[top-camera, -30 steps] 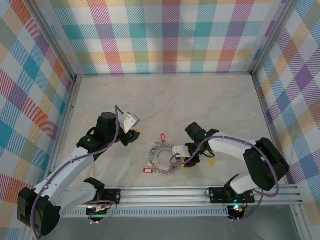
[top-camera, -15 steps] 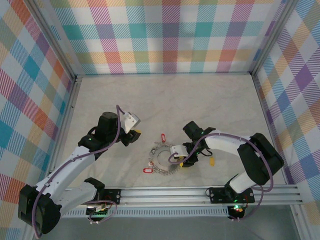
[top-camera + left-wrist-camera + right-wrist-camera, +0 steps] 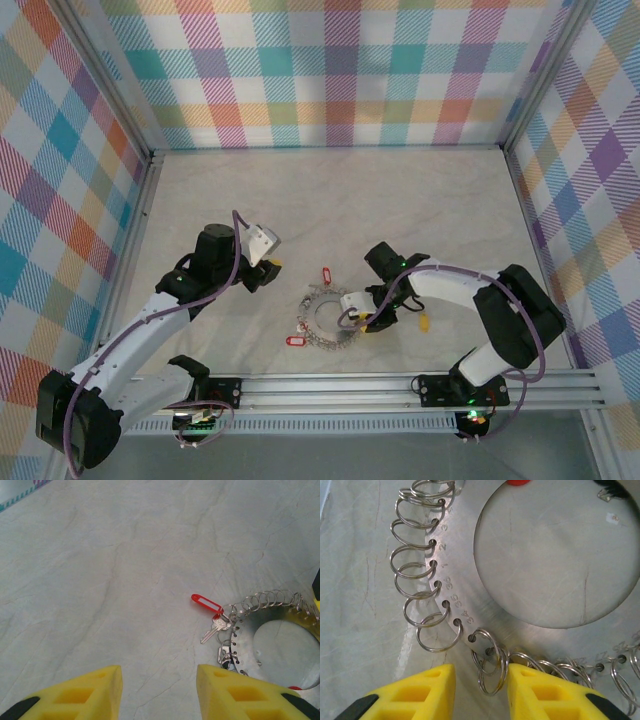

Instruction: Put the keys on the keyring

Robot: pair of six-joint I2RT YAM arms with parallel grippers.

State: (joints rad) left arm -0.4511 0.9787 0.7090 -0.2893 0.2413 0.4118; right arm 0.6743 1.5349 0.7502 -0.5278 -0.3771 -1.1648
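Closest to me, one metal rail (image 3: 330, 385) runs along the table's near edge with the two arm bases bolted on it. Just past it lies a red tag (image 3: 296, 341), at the near left of the single keyring (image 3: 322, 297), which rests flat on the pale marbled table (image 3: 400, 210).

The right gripper (image 3: 362, 325) is down at the near right of the keyring. In the right wrist view its two yellow fingers (image 3: 415, 695) stand apart, and between them sits one small split ring (image 3: 488, 670), narrower than the gap and not pinched. The right gripper (image 3: 480, 692) hangs just over the keyring (image 3: 457, 580), whose plate carries the stamped marks 3, 2, 1, 36, 35 and 34 beside its little holes. One yellow-tagged key (image 3: 424, 322) lies loose just beside the right arm, apart from the keyring.

Farther back on the left, the left gripper (image 3: 268, 268) hovers clear of the keyring. From its wrist, the left gripper (image 3: 159, 692) has both fingers spread with bare table between them. Ahead of it, one red-tagged key (image 3: 212, 625) hangs off the keyring (image 3: 244, 642); from above, that red-tagged key (image 3: 324, 272) sits on the keyring's far side. I count three red tags in all.

Beyond, three plaid walls (image 3: 330, 70) close the table in.
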